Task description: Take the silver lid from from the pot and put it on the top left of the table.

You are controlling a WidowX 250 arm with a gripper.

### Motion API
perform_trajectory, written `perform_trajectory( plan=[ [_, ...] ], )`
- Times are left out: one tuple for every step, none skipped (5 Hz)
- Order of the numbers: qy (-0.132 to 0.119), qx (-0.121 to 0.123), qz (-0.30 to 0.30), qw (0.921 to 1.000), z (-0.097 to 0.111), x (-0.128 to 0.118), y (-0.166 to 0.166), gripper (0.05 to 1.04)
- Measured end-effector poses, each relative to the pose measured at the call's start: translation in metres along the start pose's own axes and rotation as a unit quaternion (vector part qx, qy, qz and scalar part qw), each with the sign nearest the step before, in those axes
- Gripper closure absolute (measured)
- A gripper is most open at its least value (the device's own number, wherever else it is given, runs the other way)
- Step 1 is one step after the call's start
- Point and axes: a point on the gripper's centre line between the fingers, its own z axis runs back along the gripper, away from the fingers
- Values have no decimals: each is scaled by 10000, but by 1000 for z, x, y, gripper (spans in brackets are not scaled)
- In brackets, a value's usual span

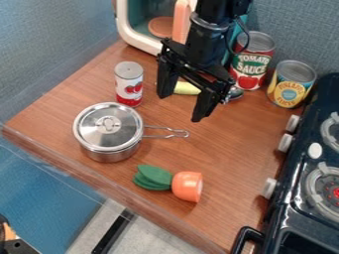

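My hand (179, 107) hangs over the upper middle of the table (222, 158), released, its two fingers spread well apart and pointing down. My black arm (210, 37) comes in from the top edge of the view.

The silver lid (99, 131) sits on the pot (109, 156), to the left of my hand and lower in the view. It covers the pot's mouth, with a small grip (108, 123) at its middle. The pot stands upright toward the left side of the table, and its wire handle (165, 133) points right.

Just beyond the pot, a small white and red can (129, 85) stands upright. Behind my fingers I see part of a yellow thing (187, 88), and to its right a shiny metal piece (235, 93), partly hidden. A red and green can (253, 62) and a yellow and blue can (291, 84) stand near each other at the upper right.

Nearer the front edge lies an orange piece (187, 186), with green leaf shapes (153, 177) at its left. The dark stove (295, 184) is along the right side. Behind my arm, at the top, is a white-framed box (124, 25) with orange things (161, 26) inside.
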Motion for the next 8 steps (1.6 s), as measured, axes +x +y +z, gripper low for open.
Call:
perform_trajectory(
  plan=[
    [153,8,-109,9998,-9,0,0,83],
    [55,316,-1201,9923,-13,5,8,83],
    [-12,794,-2082,9749,-24,5,17,83],
    [-29,882,-2853,9544,-32,3,31,83],
    [-186,689,-2864,9555,-31,-18,60,83],
    [-273,362,-3022,9522,-35,-28,72,83],
    [-427,167,-3012,9525,-39,-32,84,83],
    [-582,101,-3266,9433,-48,-31,85,83]
  ],
)
